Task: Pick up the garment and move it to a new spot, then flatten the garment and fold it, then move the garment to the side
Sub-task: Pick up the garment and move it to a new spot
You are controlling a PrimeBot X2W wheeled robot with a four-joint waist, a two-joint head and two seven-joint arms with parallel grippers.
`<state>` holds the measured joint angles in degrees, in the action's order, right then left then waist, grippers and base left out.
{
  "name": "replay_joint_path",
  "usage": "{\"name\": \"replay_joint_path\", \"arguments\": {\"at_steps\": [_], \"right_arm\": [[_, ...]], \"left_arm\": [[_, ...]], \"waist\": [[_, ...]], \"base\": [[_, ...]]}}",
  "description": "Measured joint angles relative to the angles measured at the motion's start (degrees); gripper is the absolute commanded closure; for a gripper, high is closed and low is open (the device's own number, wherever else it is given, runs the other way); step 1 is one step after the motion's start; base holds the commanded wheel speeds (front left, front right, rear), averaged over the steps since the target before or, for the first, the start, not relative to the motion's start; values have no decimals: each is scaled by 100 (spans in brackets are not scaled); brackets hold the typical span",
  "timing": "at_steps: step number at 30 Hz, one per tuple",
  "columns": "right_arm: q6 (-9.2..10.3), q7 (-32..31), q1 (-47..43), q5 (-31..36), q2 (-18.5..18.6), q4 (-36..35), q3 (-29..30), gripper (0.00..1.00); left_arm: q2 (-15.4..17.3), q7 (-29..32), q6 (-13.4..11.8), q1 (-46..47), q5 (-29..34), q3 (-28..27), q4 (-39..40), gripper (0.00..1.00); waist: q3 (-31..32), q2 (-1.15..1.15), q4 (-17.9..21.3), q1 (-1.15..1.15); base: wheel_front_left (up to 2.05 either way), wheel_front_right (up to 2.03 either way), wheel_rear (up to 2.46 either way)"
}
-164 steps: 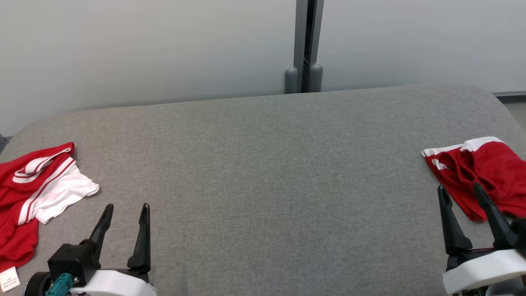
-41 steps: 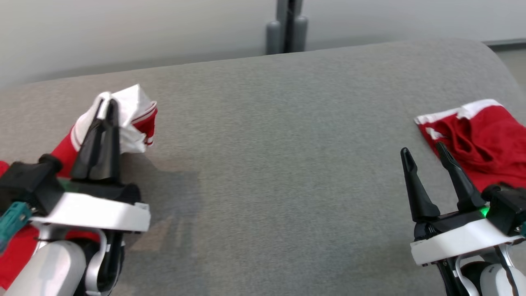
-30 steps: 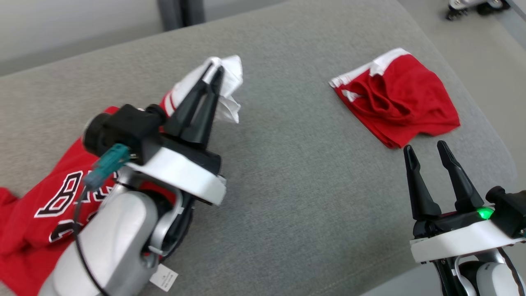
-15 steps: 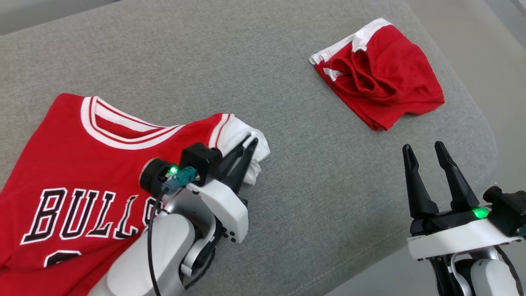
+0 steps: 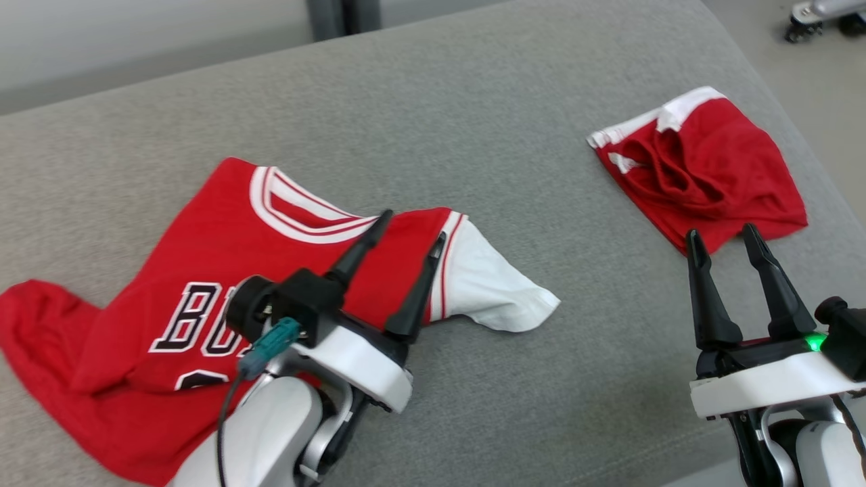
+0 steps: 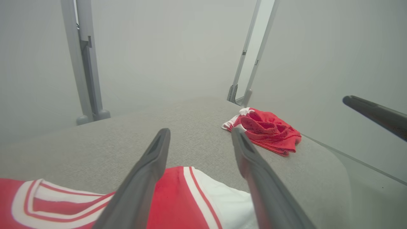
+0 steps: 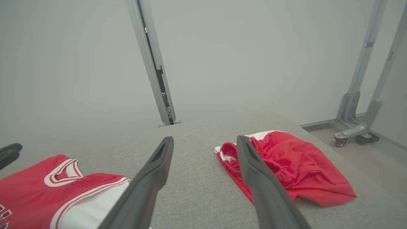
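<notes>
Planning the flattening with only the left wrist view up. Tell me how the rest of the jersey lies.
Observer: In the head view the jersey lies front up with its black-and-white lettering showing. Its left end is rumpled rather than flat.
Operator: Give me the right gripper's state.
Observer: The right gripper is open and empty, with its fingers pointing toward the red shorts.
</notes>
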<state>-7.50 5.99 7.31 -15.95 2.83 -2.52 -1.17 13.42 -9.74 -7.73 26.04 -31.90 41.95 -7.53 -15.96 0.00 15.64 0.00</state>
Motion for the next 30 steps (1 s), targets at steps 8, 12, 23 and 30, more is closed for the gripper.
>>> {"name": "replay_joint_path", "arguments": {"at_steps": [8,12,23,30], "right_arm": [[0,-249,-103,223,-1,-227,188,0],[0,-352,-158,290,-2,-322,264,0],[0,-497,-213,522,-2,-367,353,0],[0,-503,-389,552,26,-243,350,0]], "left_arm": [[404,-402,-571,-391,-52,-869,360,0],[656,-476,-759,-672,-116,-1360,520,0],[1116,-525,-1002,-1610,-159,-2310,907,0],[1194,-525,-810,-2182,-308,-2451,1121,0]], "waist": [[341,0,-597,0],[459,0,-873,0],[741,0,-1350,0],[1032,0,-1453,0]], "base": [[0,0,0],[0,0,0],[0,0,0],[0,0,0]]}}
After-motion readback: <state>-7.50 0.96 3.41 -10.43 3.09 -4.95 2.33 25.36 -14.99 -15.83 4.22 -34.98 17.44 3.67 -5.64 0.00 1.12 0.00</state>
